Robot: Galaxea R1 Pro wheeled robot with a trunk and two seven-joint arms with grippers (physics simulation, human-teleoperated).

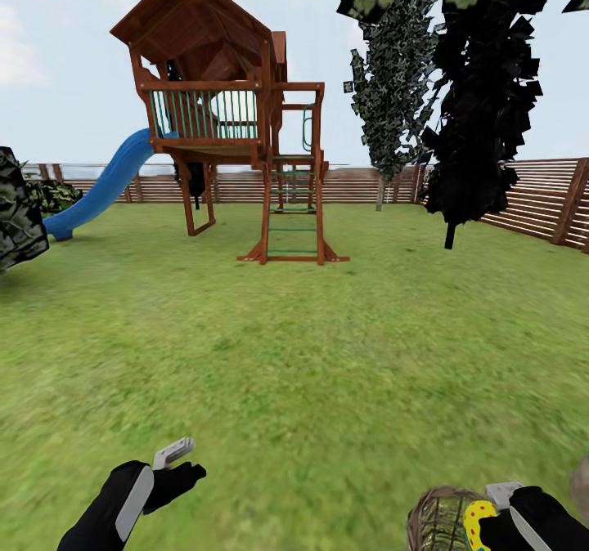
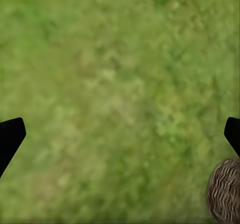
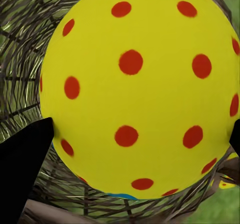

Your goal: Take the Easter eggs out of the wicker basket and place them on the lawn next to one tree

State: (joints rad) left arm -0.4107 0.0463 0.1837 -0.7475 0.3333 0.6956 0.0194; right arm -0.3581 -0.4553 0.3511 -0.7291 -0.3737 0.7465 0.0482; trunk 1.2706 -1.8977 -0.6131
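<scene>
Yellow and dotted with red, an Easter egg (image 3: 135,89) takes up most of the right wrist view, with a sliver of blue-green at its lower edge and the woven wall of the wicker basket (image 3: 20,59) curving behind it. The right claw (image 3: 135,149) has a black finger on each side of the egg, both fingertips (image 3: 27,159) close against its shell; whether they actually pinch it cannot be told from these pictures.

At the bottom right of the head view, the right claw (image 1: 491,522) sits at the basket (image 1: 433,518), where the egg (image 1: 476,520) shows as a small yellow patch at the rim beside the black wrist. How many eggs lie in the basket is hidden.

At the bottom left of the head view, the left claw (image 1: 182,463) hangs over bare lawn (image 1: 311,355), well apart from the basket. In the left wrist view its two fingertips (image 2: 10,136) stand spread wide at the frame's opposite edges with only grass between them, and the basket's rim (image 2: 226,189) appears in the lower right corner.

Farther off, in the upper middle of the head view, a wooden playhouse (image 1: 221,109) with a blue slide (image 1: 102,187) stands on the grass. A black-leaved tree (image 1: 478,101) rises at the upper right, before a brown slatted fence (image 1: 540,199), and a dark bush (image 1: 16,208) sits at the left edge.
</scene>
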